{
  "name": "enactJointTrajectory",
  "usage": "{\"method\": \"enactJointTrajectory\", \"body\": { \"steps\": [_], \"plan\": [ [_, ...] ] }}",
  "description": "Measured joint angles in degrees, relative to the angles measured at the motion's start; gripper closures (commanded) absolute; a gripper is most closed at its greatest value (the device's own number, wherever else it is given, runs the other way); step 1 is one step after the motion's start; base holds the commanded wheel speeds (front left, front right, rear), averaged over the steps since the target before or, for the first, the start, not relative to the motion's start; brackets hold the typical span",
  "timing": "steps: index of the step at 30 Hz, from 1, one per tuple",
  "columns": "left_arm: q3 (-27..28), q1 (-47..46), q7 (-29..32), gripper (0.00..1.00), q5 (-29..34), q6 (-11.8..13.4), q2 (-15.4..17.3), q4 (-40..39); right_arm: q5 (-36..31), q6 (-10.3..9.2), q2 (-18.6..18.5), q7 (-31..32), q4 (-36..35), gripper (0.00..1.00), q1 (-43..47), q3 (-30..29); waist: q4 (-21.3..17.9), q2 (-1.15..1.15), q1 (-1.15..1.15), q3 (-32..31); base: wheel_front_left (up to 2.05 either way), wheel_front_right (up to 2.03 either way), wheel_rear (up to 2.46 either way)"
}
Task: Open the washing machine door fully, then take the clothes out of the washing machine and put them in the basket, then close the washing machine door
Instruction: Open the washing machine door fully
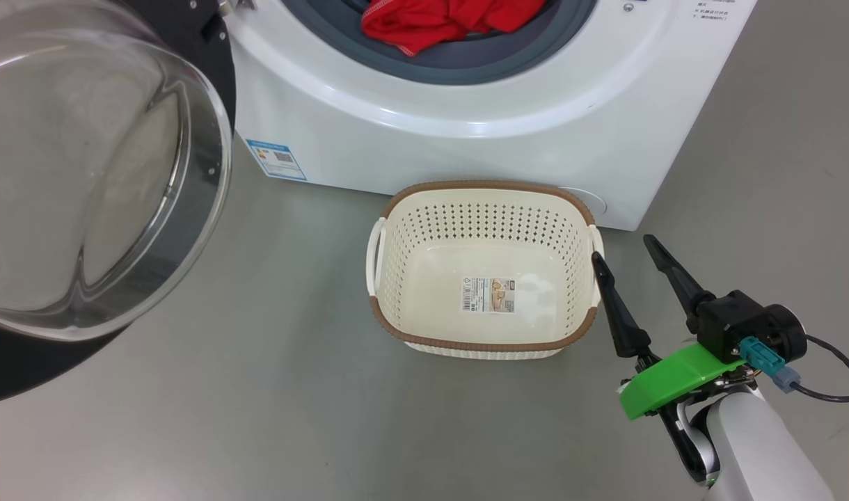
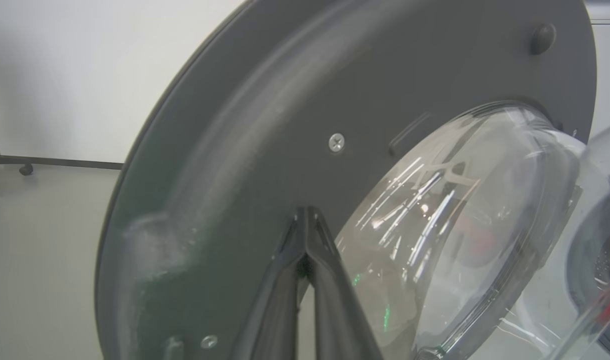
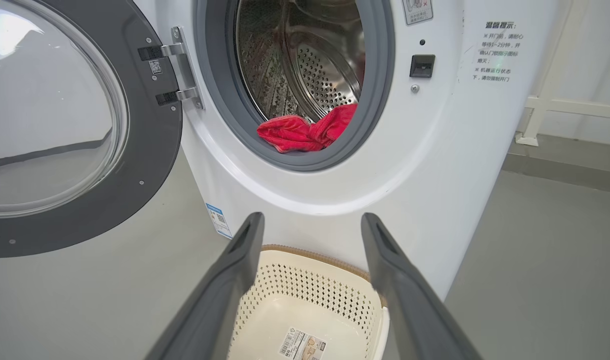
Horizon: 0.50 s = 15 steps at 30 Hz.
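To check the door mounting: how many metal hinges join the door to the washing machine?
2. The upper hinge and the lower hinge sit one above the other between the washing machine door and the washing machine. None seems hidden.

The head view looks steeply down on the basket [image 1: 487, 186] and floor [image 1: 257, 390] before the washer [image 1: 466, 139]. The left wrist view is very close to the door's [image 2: 235, 150] inner face. The right wrist view faces the washer from low, further back; with the head view it shares door, clothes [image 3: 295, 136], basket.
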Motion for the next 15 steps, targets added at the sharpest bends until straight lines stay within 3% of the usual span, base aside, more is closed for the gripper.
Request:
{"method": "enactJointTrajectory", "body": {
  "steps": [6, 8, 10, 15],
  "plan": [
    [1.8, -0.5, 0.0, 1.0, 2.8, -1.5, -1.9, 0.4, 0.0, 0.0, 0.0, 0.0, 0.3, 0.0, 0.0, -0.1, -0.2, 0.0, 0.0, -0.5, 0.0, 0.0, 0.0],
    [2.1, -0.5, 0.0, 0.53, 3.9, -1.5, -2.4, -0.3, 0.0, 0.0, 0.0, 0.0, 0.5, 0.0, 0.0, -0.1, -0.3, 0.0, 0.0, -0.8, 0.0, 0.0, 0.0],
    [2.4, -0.5, 0.0, 0.0, 4.7, -2.2, -2.8, -1.4, 0.3, 0.0, 0.0, 0.0, 0.6, 0.0, 0.0, -0.2, -0.4, 0.0, 0.0, -1.2, 0.0, 0.0, 0.0],
    [2.1, -0.2, 0.0, 0.0, 7.7, -2.4, -3.7, -5.6, 1.3, 0.0, 0.0, 0.0, 0.6, 0.0, 0.0, -0.5, -1.0, 0.0, 0.0, -2.3, 0.0, 0.0, 0.0]
  ]
}}
